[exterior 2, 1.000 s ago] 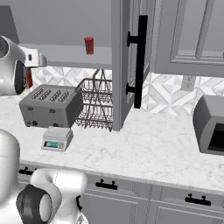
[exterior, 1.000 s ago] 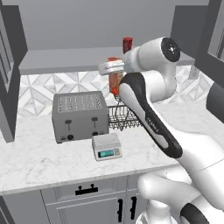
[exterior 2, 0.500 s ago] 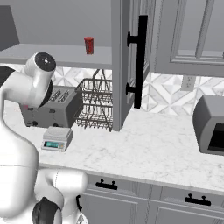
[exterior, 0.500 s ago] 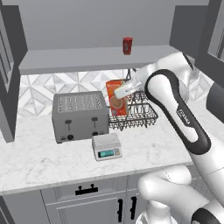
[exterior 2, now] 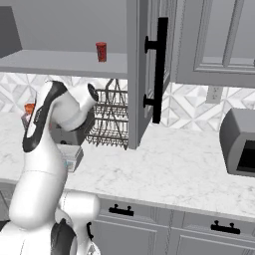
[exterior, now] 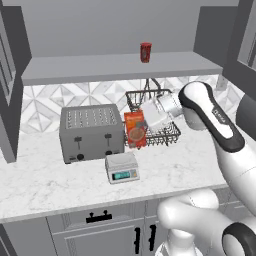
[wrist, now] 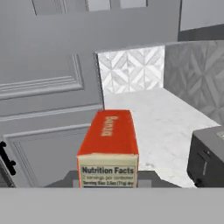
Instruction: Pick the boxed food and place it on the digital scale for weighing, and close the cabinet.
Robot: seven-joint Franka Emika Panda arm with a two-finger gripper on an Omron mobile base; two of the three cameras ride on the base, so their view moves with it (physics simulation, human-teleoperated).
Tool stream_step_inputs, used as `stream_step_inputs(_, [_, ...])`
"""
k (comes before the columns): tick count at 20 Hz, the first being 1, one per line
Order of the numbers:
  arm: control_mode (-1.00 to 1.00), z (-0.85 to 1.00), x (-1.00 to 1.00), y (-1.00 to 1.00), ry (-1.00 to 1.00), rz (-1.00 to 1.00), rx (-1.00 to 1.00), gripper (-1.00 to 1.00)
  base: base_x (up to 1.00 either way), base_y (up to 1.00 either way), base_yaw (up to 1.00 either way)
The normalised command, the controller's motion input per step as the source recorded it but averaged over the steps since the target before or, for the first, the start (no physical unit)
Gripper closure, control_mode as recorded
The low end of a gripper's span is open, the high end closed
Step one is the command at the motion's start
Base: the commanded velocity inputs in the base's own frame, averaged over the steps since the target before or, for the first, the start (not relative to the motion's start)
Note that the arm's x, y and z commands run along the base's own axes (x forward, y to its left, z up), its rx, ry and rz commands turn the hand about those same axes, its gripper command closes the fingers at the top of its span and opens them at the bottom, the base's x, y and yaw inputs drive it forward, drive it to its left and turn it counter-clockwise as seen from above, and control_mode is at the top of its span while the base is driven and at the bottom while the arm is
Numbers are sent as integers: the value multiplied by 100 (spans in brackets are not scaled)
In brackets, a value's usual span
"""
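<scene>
My gripper (exterior: 146, 123) is shut on the boxed food (exterior: 135, 129), an orange-red carton held upright just right of the toaster, in front of the wire rack. The carton hangs well above and in front of the digital scale (exterior: 122, 168), a small flat white platform with a blue-green display, and does not touch it. In the hand view the boxed food (wrist: 109, 140) sits between the fingers with its nutrition label facing the camera. A sliver of the carton (exterior 2: 29, 108) shows past the arm. The cabinet (exterior: 120, 67) stands open, and its door (exterior 2: 142, 74) with the black bar handle juts out over the counter.
A grey toaster (exterior: 91, 132) stands left of the carton, and a wire dish rack (exterior: 155, 131) stands behind it. On the cabinet shelf sits a short red can (exterior: 145, 52). A grey oven-like appliance (exterior 2: 240, 142) is at the far right of the marble counter (exterior 2: 179, 164).
The arm has swung down from shelf height with the carton, from beside the red can to a point still well above the counter near the scale. The jaws stayed shut.
</scene>
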Motion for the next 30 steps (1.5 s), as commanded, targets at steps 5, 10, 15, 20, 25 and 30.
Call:
stream_step_inputs(5, [-100,-41,55,0,-3,33,20,100,0,0,0])
stream_step_inputs(10, [-100,-25,39,0,-1,27,12,100,0,0,0])
stream_step_inputs(15, [-100,-8,5,0,0,2,0,100,0,0,0])
stream_step_inputs(20, [-100,-10,-3,0,0,-1,-3,100,0,0,0])
stream_step_inputs(25, [-100,-18,-9,0,0,-12,-3,100,0,0,0])
stream_step_inputs(30, [-100,-16,-1,-2,0,-18,-1,100,0,0,0])
